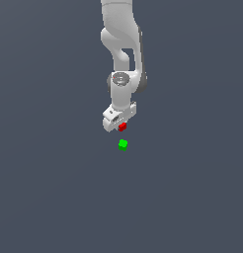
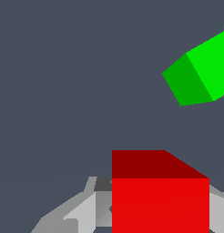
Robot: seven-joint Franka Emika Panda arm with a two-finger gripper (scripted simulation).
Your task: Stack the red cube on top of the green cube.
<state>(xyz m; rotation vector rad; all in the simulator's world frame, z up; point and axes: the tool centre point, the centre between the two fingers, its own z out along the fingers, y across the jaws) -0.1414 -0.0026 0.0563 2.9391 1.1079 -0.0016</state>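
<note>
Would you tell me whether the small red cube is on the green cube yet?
Not yet: the small red cube sits at the gripper, apart from the green cube.

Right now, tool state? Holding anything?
Tool: closed on the red cube. The green cube sits apart, untouched.

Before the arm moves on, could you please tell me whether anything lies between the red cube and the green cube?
Nothing visible does. The red cube sits at the tool, and only bare grey surface separates it from the green cube in both views.
</note>
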